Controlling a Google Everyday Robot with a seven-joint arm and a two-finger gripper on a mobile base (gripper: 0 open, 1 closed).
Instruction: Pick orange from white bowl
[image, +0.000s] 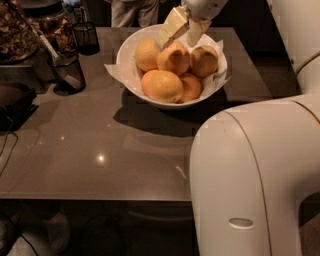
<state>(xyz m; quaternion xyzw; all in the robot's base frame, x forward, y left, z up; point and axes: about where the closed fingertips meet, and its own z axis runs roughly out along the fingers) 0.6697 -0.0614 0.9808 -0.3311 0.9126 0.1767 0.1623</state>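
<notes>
- robot's white body (250, 185) fills the near right corner.
- grey counter (100, 150) carries the white bowl (165, 103), paper-lined and holding several oranges.
- the orange (174, 59) sits mid-pile, towards the back.
- claw (182, 34) hangs just above it, fingers spread apart, gripping nothing.
- dark mesh cup (86, 37) stands far left.

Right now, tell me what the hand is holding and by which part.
Nothing is held. The hand hangs open over the white bowl, fingers flanking the top orange, not closed on it.
</notes>
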